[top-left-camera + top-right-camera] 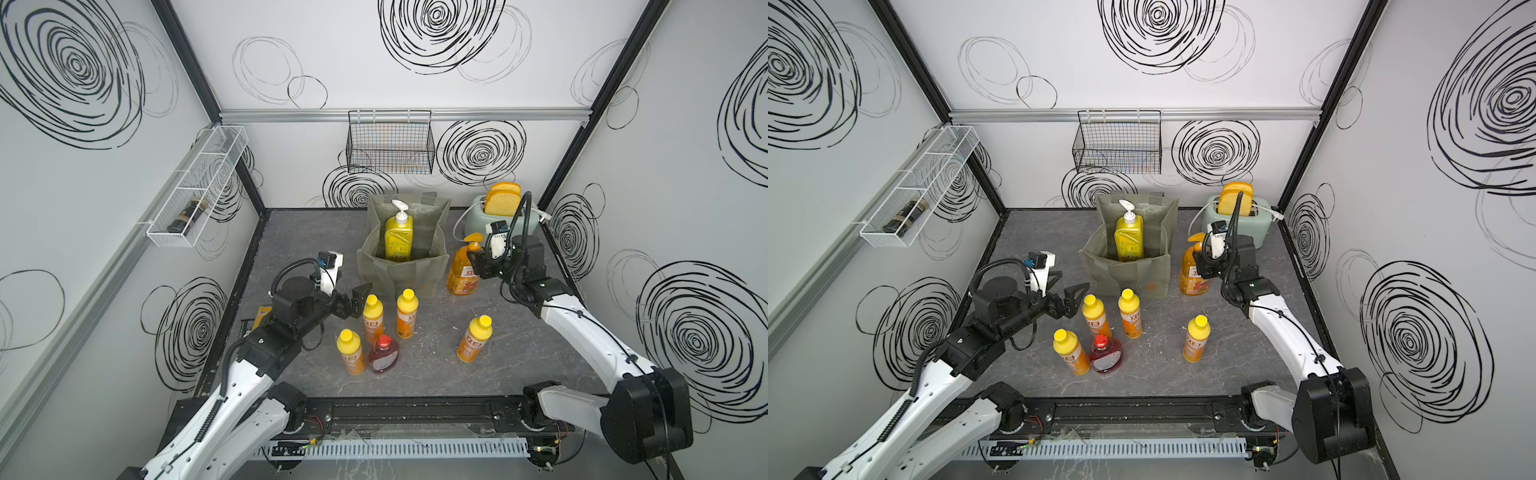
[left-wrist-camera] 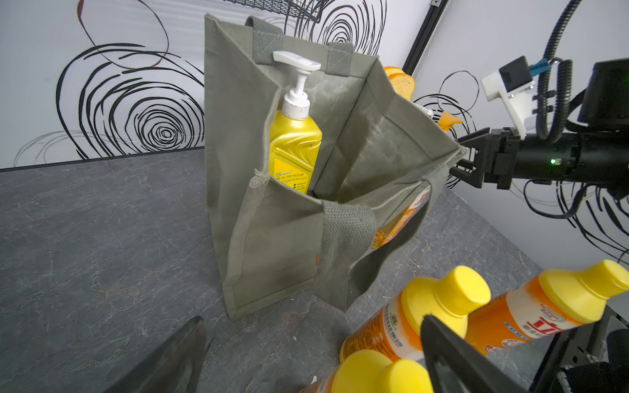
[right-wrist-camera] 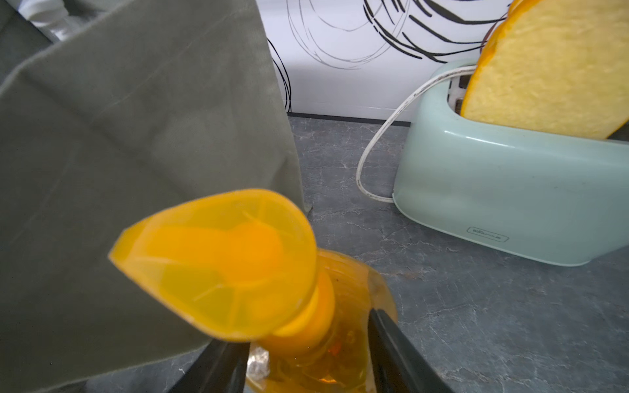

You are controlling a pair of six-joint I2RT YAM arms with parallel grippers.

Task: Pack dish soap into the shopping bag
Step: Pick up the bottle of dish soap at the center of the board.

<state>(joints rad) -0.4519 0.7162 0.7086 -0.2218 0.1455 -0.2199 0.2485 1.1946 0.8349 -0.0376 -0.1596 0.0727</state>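
The grey-green shopping bag [image 1: 390, 278] [image 2: 272, 245] stands open at the back middle, with the yellow white-pump bottle [image 1: 398, 239] [image 2: 294, 146] upright inside. The amber orange-pump bottle [image 1: 463, 274] [image 3: 340, 340] stands on the table just right of the bag. My right gripper [image 1: 476, 259] [image 3: 299, 340] is closing on its shoulder under the pump. Several small orange yellow-capped bottles [image 1: 372, 318] [image 1: 476, 338] and a squat red one [image 1: 383, 355] stand in front of the bag. My left gripper [image 1: 356, 301] [image 2: 309, 354] hangs open, holding nothing, beside the nearest small bottle [image 2: 425, 320].
A mint toaster [image 1: 490, 216] [image 3: 510, 190] with bread and a white cord sits at the back right, close behind my right wrist. On the back wall hangs a black wire basket [image 1: 390, 143]. The white wire shelf [image 1: 199, 187] on the left wall holds a dark jar [image 1: 187, 214].
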